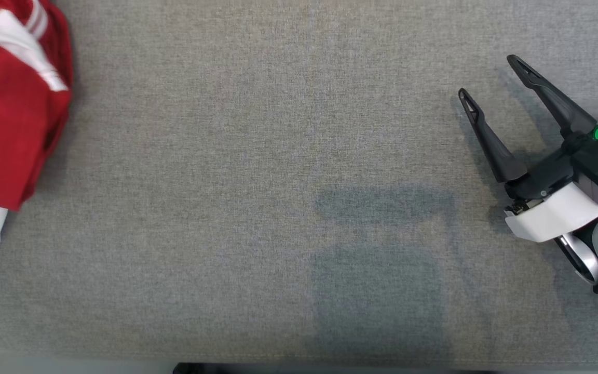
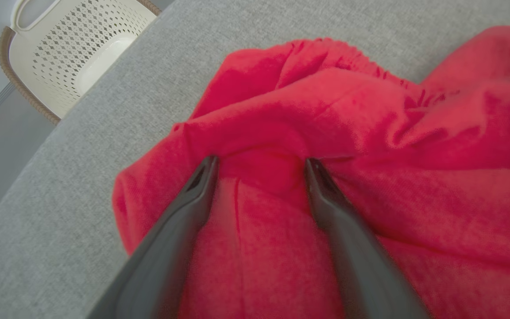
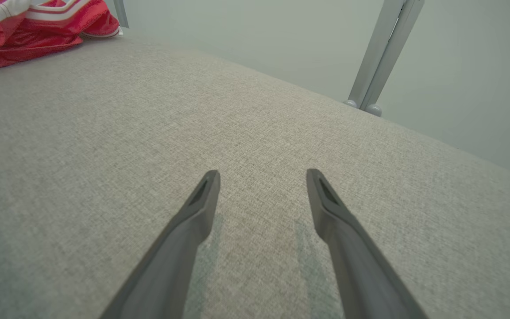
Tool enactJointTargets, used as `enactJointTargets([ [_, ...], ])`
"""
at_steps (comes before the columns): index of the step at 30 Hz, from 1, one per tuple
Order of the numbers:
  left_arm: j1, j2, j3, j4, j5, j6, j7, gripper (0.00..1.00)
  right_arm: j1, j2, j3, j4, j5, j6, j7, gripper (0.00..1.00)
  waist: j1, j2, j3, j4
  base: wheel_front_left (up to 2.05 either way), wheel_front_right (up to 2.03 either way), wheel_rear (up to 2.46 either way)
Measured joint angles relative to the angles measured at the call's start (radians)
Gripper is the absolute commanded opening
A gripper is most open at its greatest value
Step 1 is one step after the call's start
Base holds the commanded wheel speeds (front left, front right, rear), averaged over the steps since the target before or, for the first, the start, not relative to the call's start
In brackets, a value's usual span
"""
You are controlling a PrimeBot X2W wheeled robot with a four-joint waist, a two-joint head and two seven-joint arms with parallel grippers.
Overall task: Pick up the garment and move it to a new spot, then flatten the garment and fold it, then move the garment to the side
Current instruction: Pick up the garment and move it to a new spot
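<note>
The garment (image 1: 8, 104) is red with white stripes and lies bunched at the far left of the grey cloth-covered table (image 1: 278, 182). In the left wrist view my left gripper (image 2: 260, 160) stands open, its two dark fingertips (image 2: 206, 177) pressed down into the rumpled red garment (image 2: 370, 133), with a fold of cloth bulging between them. My right gripper (image 1: 487, 76) hovers open and holding nothing at the right side of the table, far from the garment. The right wrist view has the right gripper (image 3: 262, 173) low over bare grey cloth, and the garment (image 3: 29, 31) at the far upper left.
A white perforated basket (image 2: 78, 48) with a woven rim stands off the table's edge beyond the garment. A grey metal post (image 3: 383, 53) rises behind the table's far edge. Wide bare grey cloth lies between the garment and my right gripper.
</note>
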Motion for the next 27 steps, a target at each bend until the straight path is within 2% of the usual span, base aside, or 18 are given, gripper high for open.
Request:
enactJointTargets([
  [8, -0.072, -0.002, -0.004, 0.054, 0.059, 0.0, -0.029, 1.0, -0.002, -0.01, -0.007, 0.003, 0.0, 0.0, 0.0, 1.0, 0.0, 0.0, 0.046, 0.009, 0.0, 0.0, 0.0],
  [10, -0.089, -0.011, -0.011, 0.063, 0.068, 0.005, -0.038, 0.47, -0.006, -0.01, -0.007, 0.004, 0.0, 0.0, 0.0, 1.0, 0.0, 0.0, 0.049, 0.013, 0.0, 0.0, 0.0],
  [11, -0.096, -0.015, -0.014, 0.066, 0.071, 0.005, -0.042, 0.14, -0.008, -0.01, -0.006, 0.003, 0.0, 0.0, 0.0, 1.0, 0.0, 0.0, 0.05, 0.014, 0.0, 0.0, 0.0],
  [12, -0.102, -0.019, -0.017, 0.067, 0.071, 0.005, -0.049, 0.0, -0.013, -0.009, -0.006, 0.004, 0.0, 0.0, 0.0, 1.0, 0.0, 0.0, 0.05, 0.016, 0.0, 0.0, 0.0],
  [17, -0.129, -0.038, -0.051, 0.074, 0.077, 0.005, -0.053, 0.0, -0.019, -0.009, -0.006, 0.009, 0.0, 0.0, 0.0, 1.0, 0.0, 0.0, 0.047, 0.021, 0.0, 0.0, 0.0],
  [27, -0.208, -0.05, -0.055, 0.079, 0.082, -0.007, -0.135, 0.0, -0.018, 0.001, -0.006, 0.052, 0.002, -0.001, -0.014, 1.0, -0.0001, 0.0, 0.011, 0.033, 0.0, 0.0, 0.0],
])
